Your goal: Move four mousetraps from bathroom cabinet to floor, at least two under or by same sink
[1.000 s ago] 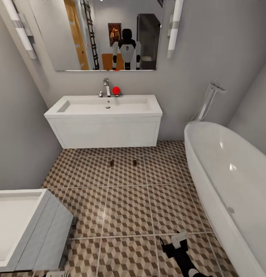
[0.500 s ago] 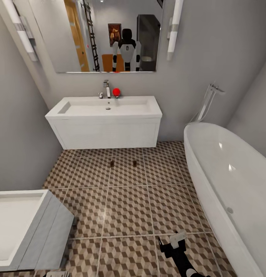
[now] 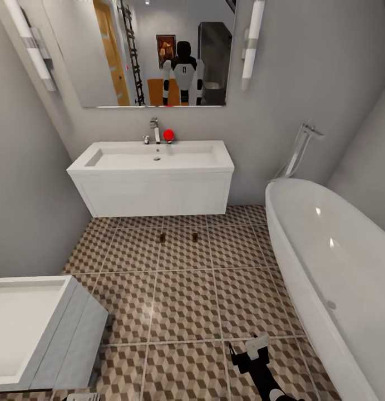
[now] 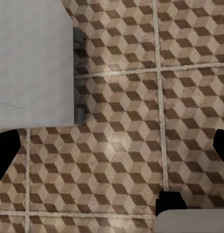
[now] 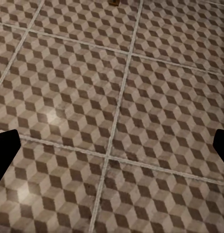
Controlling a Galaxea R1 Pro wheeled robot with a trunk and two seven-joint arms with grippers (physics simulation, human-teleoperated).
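Two mousetraps point(image 3: 162, 238) point(image 3: 195, 236) lie as small brown shapes on the cube-patterned bathroom floor point(image 3: 184, 301), just in front of the white vanity under the sink point(image 3: 153, 154). The right wrist view catches one mousetrap point(image 5: 114, 2) at the picture's edge. My right gripper point(image 3: 252, 354) hangs low over the tiles near the tub, well short of the traps; in its wrist view the gripper point(image 5: 112, 148) is open and empty. My left gripper point(image 4: 112, 153) is open over bare tiles beside the shower tray. The mirror reflects an orange-brown cabinet point(image 3: 154, 90) behind me.
A white oval bathtub point(image 3: 331, 262) fills the right side. A low white shower tray stands at the near left, with its side point(image 4: 34, 63) close to the left gripper. Grey walls close in on the left and behind the sink. A red ball point(image 3: 168, 134) sits by the faucet.
The whole picture has shifted a little, so the camera moved slightly. The two mousetraps lie where they were, and the right gripper has barely moved.
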